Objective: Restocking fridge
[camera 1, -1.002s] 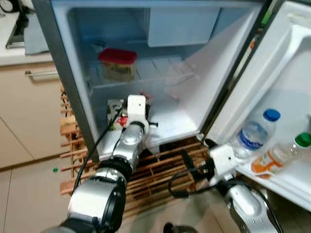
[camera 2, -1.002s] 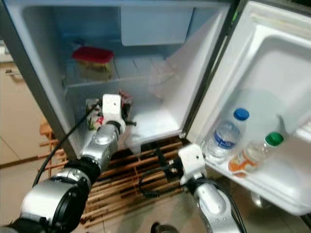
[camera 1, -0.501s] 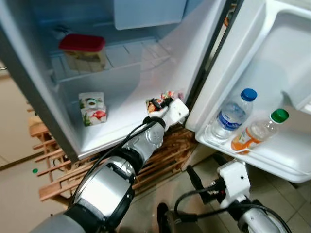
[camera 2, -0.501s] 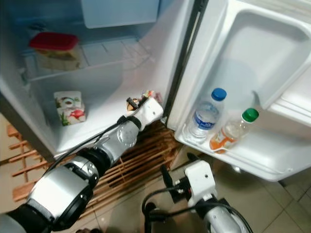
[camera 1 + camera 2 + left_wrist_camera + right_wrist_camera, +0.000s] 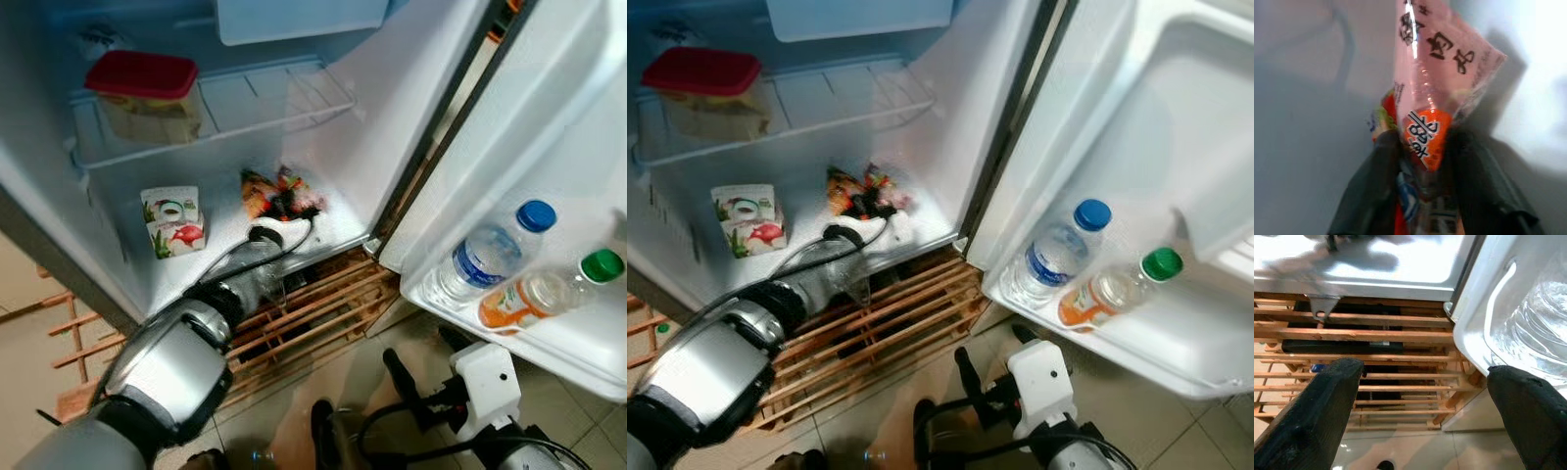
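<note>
My left gripper reaches into the open fridge and is shut on a snack packet, pink and orange with printed characters. The packet sits low over the fridge floor, toward its right side. The two black fingers press the packet from both sides in the left wrist view. My right gripper hangs open, low in front of the fridge, above the tiled floor and facing a wooden slatted pallet. Its white wrist block shows at the bottom right.
A red-lidded container stands on the wire shelf. A small printed carton sits at the left of the fridge floor. The open door's shelf holds a blue-capped water bottle and a green-capped bottle.
My left arm has swung the packet from the fridge's right front edge deeper inside, over its floor. The camera has shifted slightly. The right arm stays low.
</note>
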Tool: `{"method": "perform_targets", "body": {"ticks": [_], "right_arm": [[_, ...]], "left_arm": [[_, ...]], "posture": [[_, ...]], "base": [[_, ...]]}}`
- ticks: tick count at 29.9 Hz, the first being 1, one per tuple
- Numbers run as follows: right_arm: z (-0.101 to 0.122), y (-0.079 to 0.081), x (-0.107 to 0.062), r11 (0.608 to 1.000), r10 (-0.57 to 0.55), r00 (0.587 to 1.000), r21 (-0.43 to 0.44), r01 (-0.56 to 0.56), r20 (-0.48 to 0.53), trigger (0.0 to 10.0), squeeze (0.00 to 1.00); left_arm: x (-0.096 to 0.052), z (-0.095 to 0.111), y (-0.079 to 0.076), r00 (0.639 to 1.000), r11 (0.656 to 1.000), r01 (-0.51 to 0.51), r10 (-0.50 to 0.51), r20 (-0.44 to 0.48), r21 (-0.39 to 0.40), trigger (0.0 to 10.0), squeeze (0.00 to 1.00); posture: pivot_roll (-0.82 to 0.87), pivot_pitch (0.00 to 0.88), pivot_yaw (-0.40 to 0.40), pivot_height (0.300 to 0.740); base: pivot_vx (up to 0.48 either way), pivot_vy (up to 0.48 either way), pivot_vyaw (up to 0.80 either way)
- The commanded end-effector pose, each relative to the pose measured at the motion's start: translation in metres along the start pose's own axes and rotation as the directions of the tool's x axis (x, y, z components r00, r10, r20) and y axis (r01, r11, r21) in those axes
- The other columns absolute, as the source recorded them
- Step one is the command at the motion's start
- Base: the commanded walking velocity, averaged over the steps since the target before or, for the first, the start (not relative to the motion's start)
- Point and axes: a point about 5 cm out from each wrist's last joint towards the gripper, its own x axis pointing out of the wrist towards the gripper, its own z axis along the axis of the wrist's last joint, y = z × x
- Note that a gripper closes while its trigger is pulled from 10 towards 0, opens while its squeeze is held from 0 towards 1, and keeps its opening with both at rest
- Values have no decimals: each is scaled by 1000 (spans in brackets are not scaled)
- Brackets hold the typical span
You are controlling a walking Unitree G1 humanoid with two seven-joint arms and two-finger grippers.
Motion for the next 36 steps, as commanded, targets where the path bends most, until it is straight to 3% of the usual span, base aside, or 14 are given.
{"method": "perform_targets", "body": {"ticks": [1,4,6,8,9,12,13,14,20,28,30,33,35,36], "right_arm": [[-2,-3,-6,1000,-19,999,-3,19,-28,10000,0],[-3,-4,-8,1000,-20,999,-4,20,-38,10000,0],[-3,-4,-8,1000,-20,999,-4,20,-38,10000,0],[-3,-4,-7,1000,-17,999,-5,17,-43,10000,0],[-3,-4,-7,1000,-17,999,-5,17,-43,10000,0],[-2,-7,-4,1000,-18,999,-25,17,-44,10000,0],[-2,-7,-4,1000,-18,999,-25,17,-44,10000,0],[-1,-13,-1,999,-35,999,-23,35,-39,10000,0],[0,-18,7,998,-51,999,-27,50,-18,10000,0],[2,-20,39,998,-55,998,6,55,34,10000,0],[5,-21,47,999,-52,997,-3,52,56,10000,0],[6,-27,58,997,-71,994,7,71,78,10000,0],[6,-26,65,998,-63,994,8,63,88,10000,0],[6,-26,65,998,-63,994,8,63,88,10000,0]], "left_arm": [[-1,-3,-3,1000,1000,12,-12,-27,-2,10000,1000],[3,5,6,999,991,-21,16,-38,-133,10000,1000],[3,5,6,999,991,-21,16,-38,-133,10000,1000],[5,22,2,999,951,-7,-6,-39,-309,10000,1000],[5,22,2,999,951,-7,-6,-39,-309,10000,1000],[5,62,-5,998,832,56,-45,33,-552,10000,1000],[5,62,-5,998,832,56,-45,33,-552,10000,1000],[5,82,-2,995,809,71,-16,98,-584,10000,1000],[7,90,15,989,768,48,54,140,-638,10000,1000],[8,68,19,990,805,17,69,123,-593,10000,1000],[6,61,17,989,751,32,69,127,-660,10000,1000],[-1,57,10,985,728,67,61,161,-682,10000,1000],[-4,60,7,980,672,115,46,196,-731,10000,1000],[-4,60,7,980,672,115,46,196,-731,10000,1000]], "posture": [[-418,229,-120,740],[-403,225,-118,740],[-403,225,-118,740],[-400,223,-121,740],[-400,223,-121,740],[-391,213,-123,740],[-391,213,-123,740],[-384,196,-120,740],[-366,155,-95,740],[-292,40,-42,740],[-283,16,-31,740],[-247,0,-28,740],[-230,0,-25,740],[-230,0,-25,740]], "base": [[0,0,0],[0,0,0],[0,0,0],[0,0,0],[0,0,0],[0,0,0],[0,0,0],[0,0,0],[0,0,0],[0,0,0],[0,0,0],[0,0,0],[0,0,0],[0,0,0]]}}
